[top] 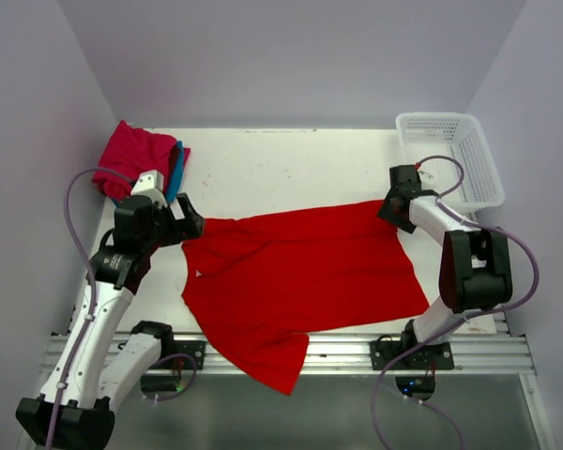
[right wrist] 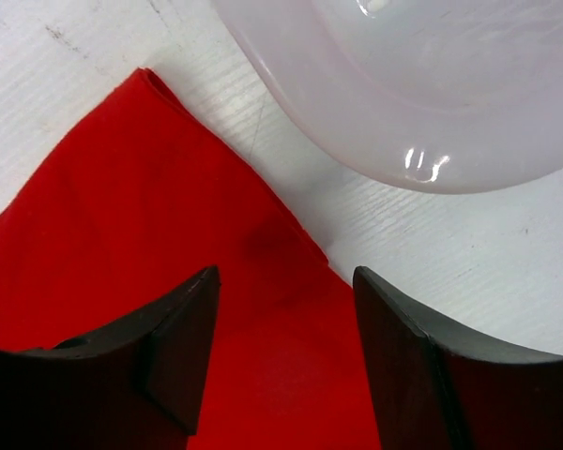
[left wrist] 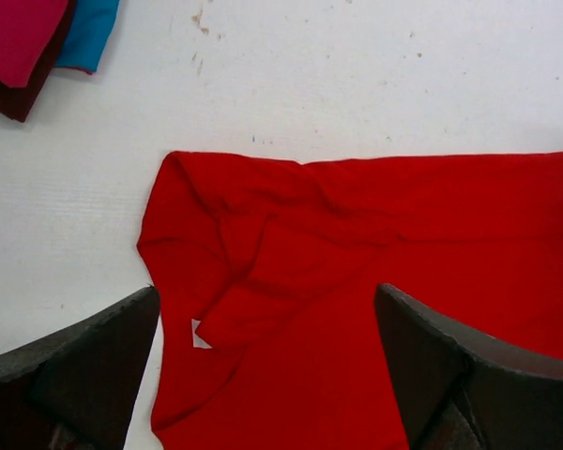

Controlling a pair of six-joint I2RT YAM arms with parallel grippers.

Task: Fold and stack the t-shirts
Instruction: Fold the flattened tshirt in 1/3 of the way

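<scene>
The large bright red t-shirt lies spread across the table, one sleeve hanging over the near edge. My left gripper is open above its left upper corner; the wrinkled cloth shows between the fingers. My right gripper is open over the shirt's right upper corner, nothing held. The crimson-pink shirt lies folded at the back left with the teal-blue shirt under it; both show in the left wrist view, pink and teal.
A white mesh basket stands at the back right, close to my right gripper; its rounded wall fills the top of the right wrist view. White tabletop lies behind the red shirt.
</scene>
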